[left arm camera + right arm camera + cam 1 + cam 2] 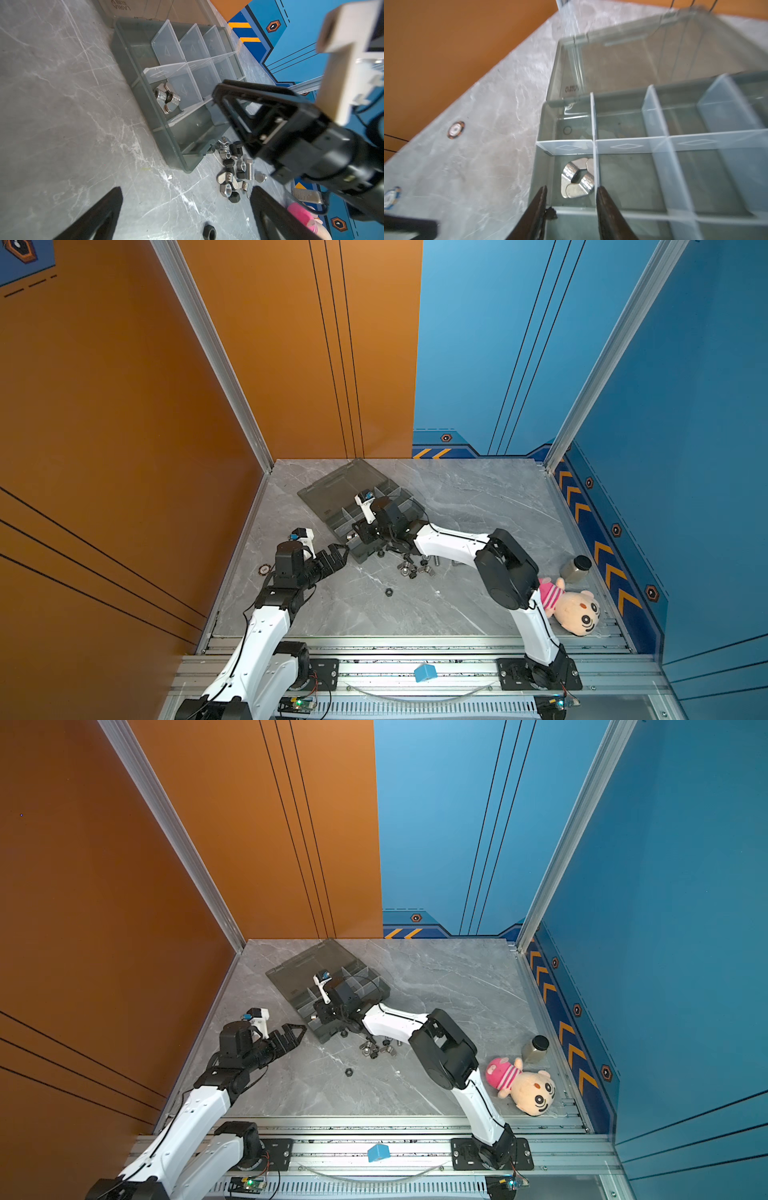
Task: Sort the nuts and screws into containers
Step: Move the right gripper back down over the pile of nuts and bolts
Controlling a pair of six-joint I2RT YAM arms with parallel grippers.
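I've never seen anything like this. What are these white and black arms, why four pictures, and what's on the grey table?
Two robot arms with pincer grippers work at a marble table. Two pictures look down from above; two come from cameras on the wrists. An open organizer box lies there, loose screws and nuts heaped beside it, plus a plush doll and a small bottle. The right gripper hangs open over a compartment holding silver nuts; the left gripper is open too. Neither holds anything.
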